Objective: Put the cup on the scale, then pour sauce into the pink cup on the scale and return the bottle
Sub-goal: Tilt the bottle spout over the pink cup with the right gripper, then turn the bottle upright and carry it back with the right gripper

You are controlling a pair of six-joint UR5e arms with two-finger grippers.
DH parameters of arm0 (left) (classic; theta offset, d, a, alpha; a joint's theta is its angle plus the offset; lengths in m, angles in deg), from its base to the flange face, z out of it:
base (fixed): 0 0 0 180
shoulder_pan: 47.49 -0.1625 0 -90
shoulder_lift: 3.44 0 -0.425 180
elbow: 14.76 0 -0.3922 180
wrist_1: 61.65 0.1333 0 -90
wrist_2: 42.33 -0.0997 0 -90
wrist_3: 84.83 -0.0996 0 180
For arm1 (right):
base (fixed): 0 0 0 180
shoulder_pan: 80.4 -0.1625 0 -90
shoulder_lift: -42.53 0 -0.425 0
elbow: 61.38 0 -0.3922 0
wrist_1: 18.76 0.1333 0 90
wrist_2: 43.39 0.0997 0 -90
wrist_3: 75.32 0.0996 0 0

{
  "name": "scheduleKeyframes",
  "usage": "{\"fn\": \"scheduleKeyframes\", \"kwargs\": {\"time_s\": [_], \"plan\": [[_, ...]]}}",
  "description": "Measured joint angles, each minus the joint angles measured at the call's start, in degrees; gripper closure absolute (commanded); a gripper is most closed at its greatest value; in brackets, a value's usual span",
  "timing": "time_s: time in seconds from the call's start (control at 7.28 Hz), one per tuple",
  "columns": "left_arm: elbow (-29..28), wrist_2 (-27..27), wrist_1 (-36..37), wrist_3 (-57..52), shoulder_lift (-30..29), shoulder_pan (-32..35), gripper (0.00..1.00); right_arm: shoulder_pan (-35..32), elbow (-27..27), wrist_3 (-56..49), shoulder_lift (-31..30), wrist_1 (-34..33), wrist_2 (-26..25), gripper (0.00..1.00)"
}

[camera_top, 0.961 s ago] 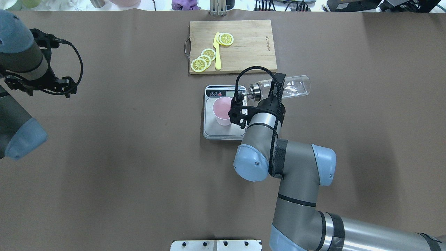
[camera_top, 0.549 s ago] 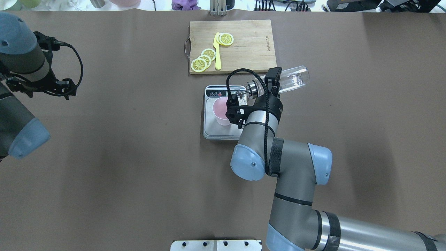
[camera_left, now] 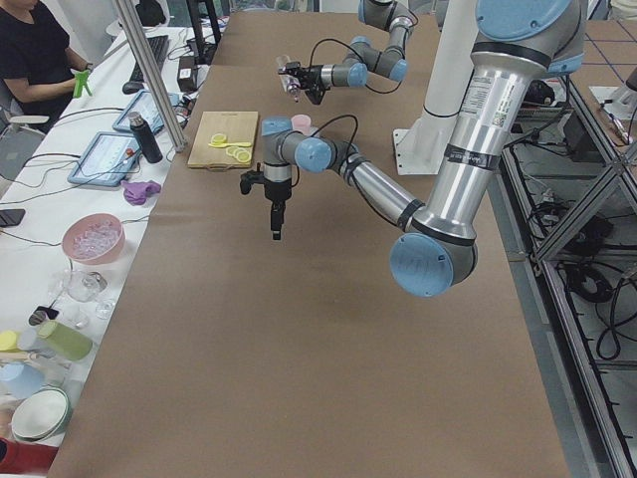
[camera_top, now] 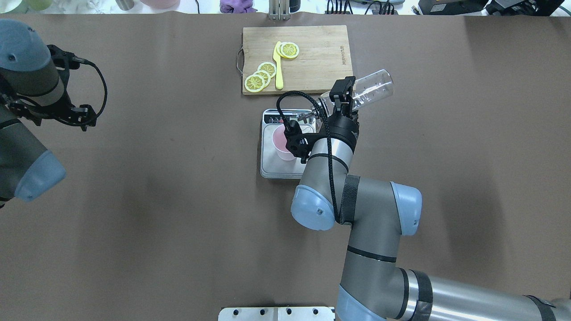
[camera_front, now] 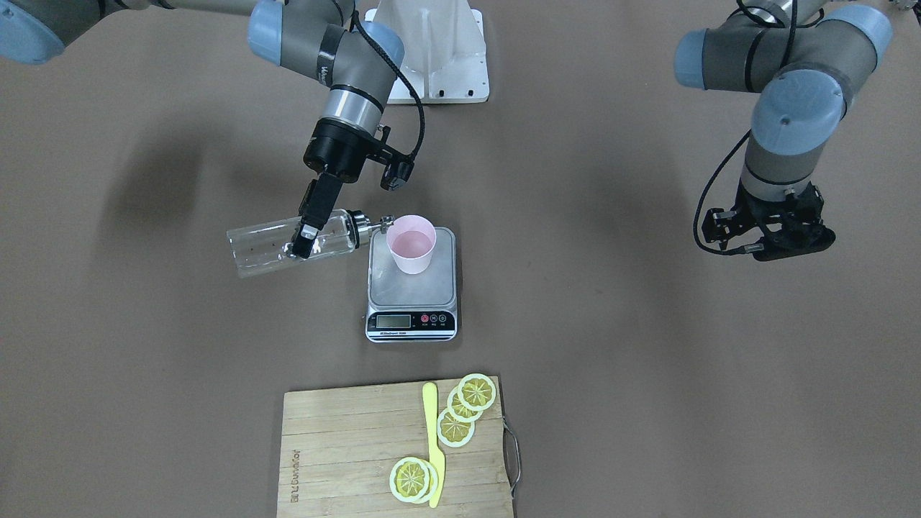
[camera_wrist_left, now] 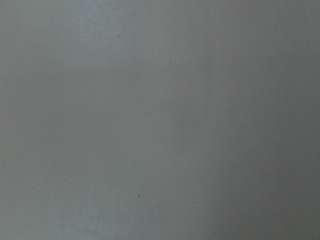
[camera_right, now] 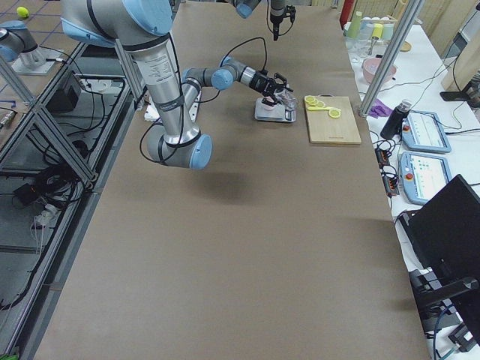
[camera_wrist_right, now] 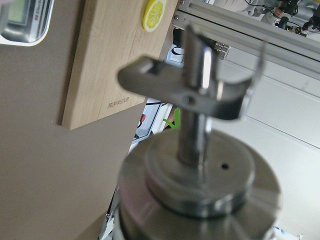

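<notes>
The pale pink cup (camera_front: 411,244) stands upright on the steel platform of the scale (camera_front: 432,291); it also shows in the overhead view (camera_top: 280,143). My right gripper (camera_front: 308,234) is shut on the clear glass bottle (camera_front: 262,250). It holds the bottle tilted almost flat, with the metal spout (camera_front: 378,223) at the cup's rim. The spout cap fills the right wrist view (camera_wrist_right: 200,175). No sauce stream shows. My left gripper (camera_front: 766,241) hangs far off at the table's side, fingers hidden; I cannot tell if it is open.
A wooden cutting board (camera_front: 345,446) with lemon slices (camera_front: 460,410) and a yellow knife (camera_front: 432,439) lies just beyond the scale. The robot's white base plate (camera_front: 439,72) is behind the scale. The left wrist view shows only bare brown table.
My right arm has turned the bottle: its base swung toward the cutting board and its spout moved left toward the cup. The left arm shifted only slightly.
</notes>
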Motion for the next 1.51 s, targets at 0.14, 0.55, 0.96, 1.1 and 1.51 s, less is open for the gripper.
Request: {"fn": "scheduleKeyframes", "kwargs": {"time_s": [0.14,0.55,0.96,1.1,1.51], "plan": [[-0.1,0.1,0.0,-0.1,0.0,0.0,0.01,0.6,0.0,-0.2,-0.2,-1.0,-1.9,1.00],[-0.5,0.2,0.0,-0.1,0.0,0.0,0.01,1.6,-0.4,0.1,-0.7,-1.3,-4.1,1.00],[-0.5,0.2,0.0,-0.1,-0.1,0.0,0.01,1.5,-0.1,5.3,-2.0,3.9,-1.4,1.00],[-0.4,0.2,0.0,-0.1,-0.1,0.0,0.01,1.4,-0.1,7.8,-3.0,6.6,0.3,1.00],[-0.2,0.1,0.1,0.0,-0.5,0.0,0.01,-0.3,2.1,14.5,-3.9,13.3,8.7,1.00]]}}
